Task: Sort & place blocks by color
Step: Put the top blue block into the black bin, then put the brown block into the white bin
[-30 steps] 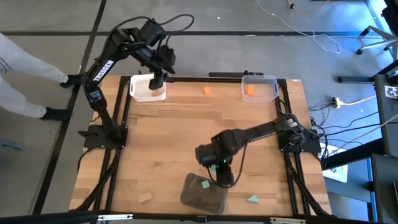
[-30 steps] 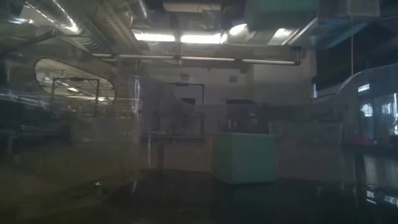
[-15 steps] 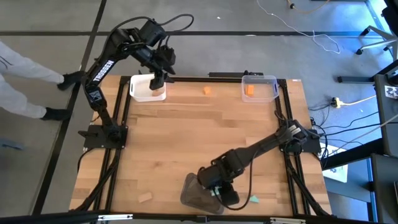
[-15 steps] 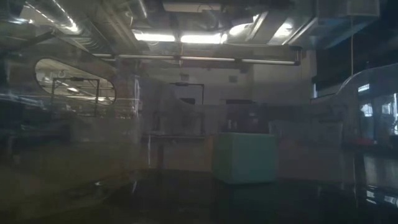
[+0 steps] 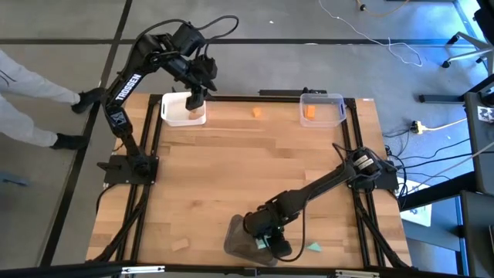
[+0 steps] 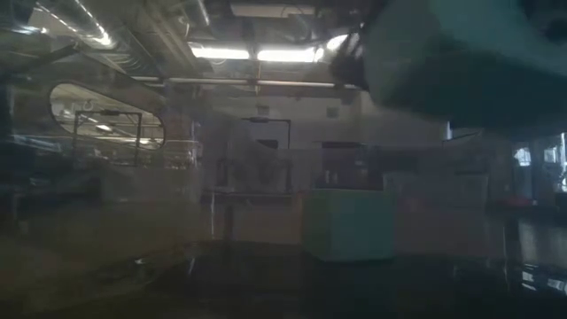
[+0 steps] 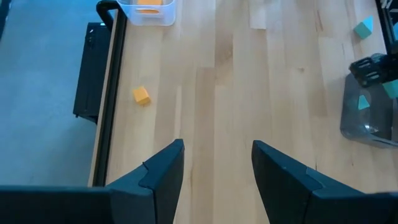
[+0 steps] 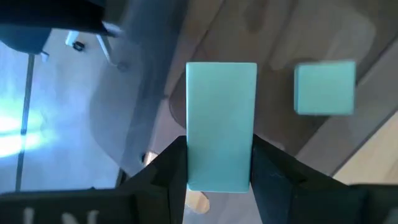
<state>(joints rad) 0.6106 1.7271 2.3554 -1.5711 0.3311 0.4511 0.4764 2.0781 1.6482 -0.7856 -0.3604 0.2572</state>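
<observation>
One teal-green rectangular wooden block [image 8: 221, 124] pinched between right gripper [image 5: 269, 241] fingers, poised over dark grey plastic tray [image 5: 239, 245] beside teal cube [image 8: 324, 88], for colour sorting. Left gripper [image 5: 197, 96] fingers parted, empty, over white tray [image 5: 171, 114].

The right hand [image 5: 272, 244] hides the grey tray's [image 5: 241, 245] contents.

left claw [image 5: 197, 99]: open, raised, far side | right claw [image 5: 266, 242]: clamped, low, near edge
</observation>
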